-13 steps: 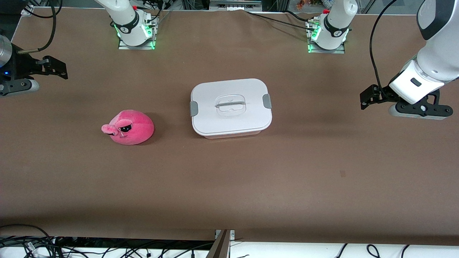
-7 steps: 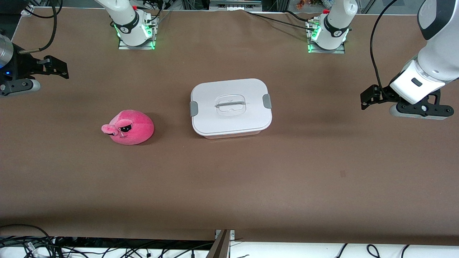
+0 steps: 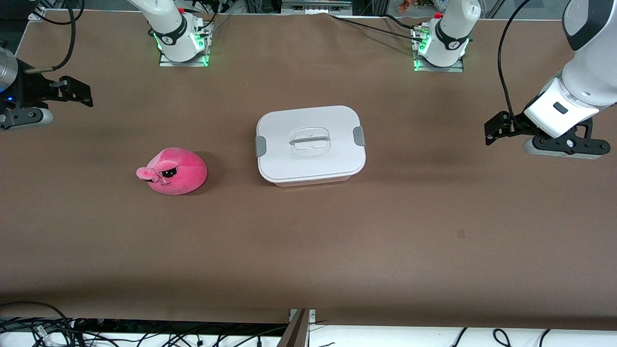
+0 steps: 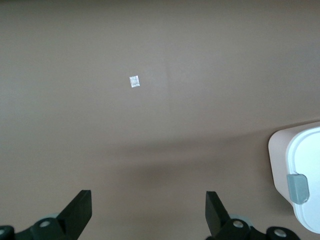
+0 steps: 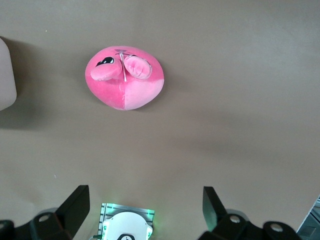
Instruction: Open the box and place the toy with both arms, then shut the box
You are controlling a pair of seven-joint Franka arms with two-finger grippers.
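The box [image 3: 311, 144] stands in the middle of the table with its white lid on, a grey clip [image 3: 358, 136] at each end and a clear handle [image 3: 310, 140] in the centre. The pink plush toy [image 3: 176, 171] lies on the table beside it, toward the right arm's end. My left gripper [image 3: 489, 131] hangs open and empty over bare table at the left arm's end; its wrist view catches the box's end [image 4: 300, 165] and one clip [image 4: 298, 187]. My right gripper [image 3: 82, 91] hangs open and empty at the other end, and the toy [image 5: 125, 82] shows in its wrist view.
The brown table cover [image 3: 308, 241] spreads wide around both things. The arm bases [image 3: 181, 43] [image 3: 441, 48] stand along the edge farthest from the camera. A small white speck [image 4: 134, 81] lies on the cover. Cables [image 3: 48, 332] hang below the nearest edge.
Both grippers have shifted only slightly, the left one rising a little. The box and the toy have not moved.
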